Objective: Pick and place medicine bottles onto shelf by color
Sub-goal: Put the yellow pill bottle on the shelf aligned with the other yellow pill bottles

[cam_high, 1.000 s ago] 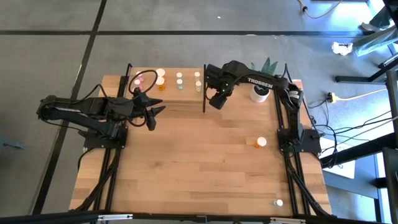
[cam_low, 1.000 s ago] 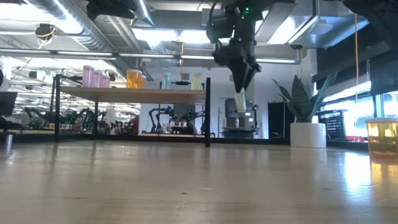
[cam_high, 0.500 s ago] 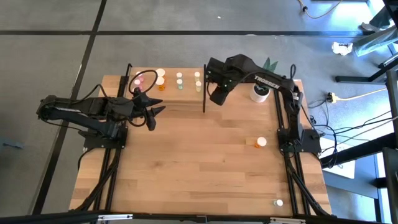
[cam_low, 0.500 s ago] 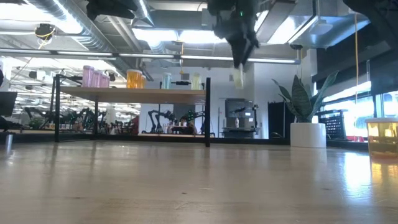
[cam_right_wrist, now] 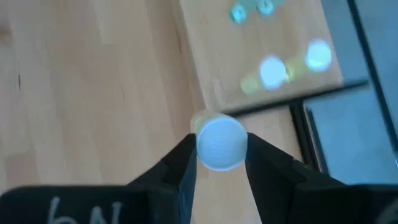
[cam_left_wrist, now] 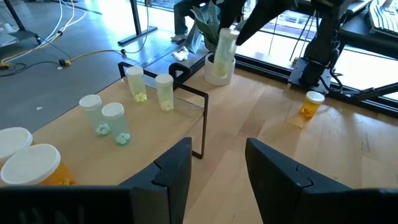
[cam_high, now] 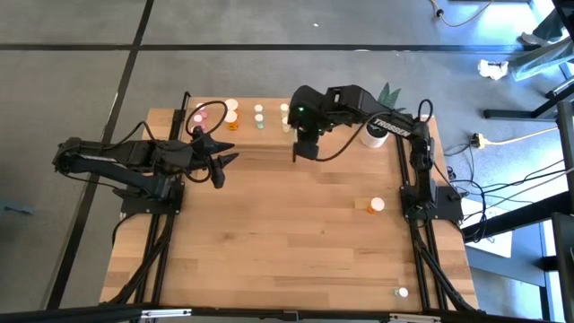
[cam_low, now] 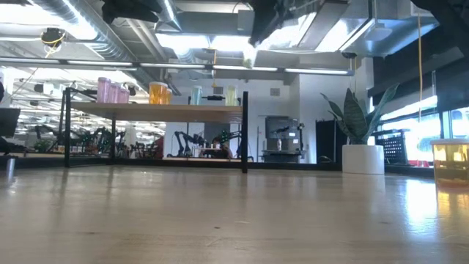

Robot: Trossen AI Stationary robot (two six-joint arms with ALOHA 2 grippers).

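The shelf [cam_high: 242,135] stands at the table's far left and carries pink [cam_high: 202,115], orange [cam_high: 231,123], green [cam_high: 259,117] and yellowish [cam_high: 285,117] medicine bottles, all upright on their bases. My right gripper [cam_right_wrist: 221,148] is shut on a yellowish bottle [cam_low: 249,57], high above the table just right of the shelf's right end. My left gripper [cam_left_wrist: 217,168] is open and empty, high by the shelf's near edge. An orange bottle [cam_high: 374,205] stands on the table at the right. My right gripper pinches the yellowish bottle between its two fingers, by its sides at the white cap [cam_right_wrist: 221,140]. The fingers come from above, pointing down. The bottle hangs below them, lifted clear and higher than the shelf top, a little tilted in the low view.
A white plant pot [cam_high: 375,135] stands at the far right, behind my right arm. Another small bottle [cam_high: 401,292] stands near the table's near right corner. Black posts [cam_high: 295,126] rise at the shelf's edges.
My right gripper has risen with the yellowish bottle and gone toward the table's left edge, nearer the shelf's right end. The bottle has tipped a little and now hangs above the level of the shelf top.
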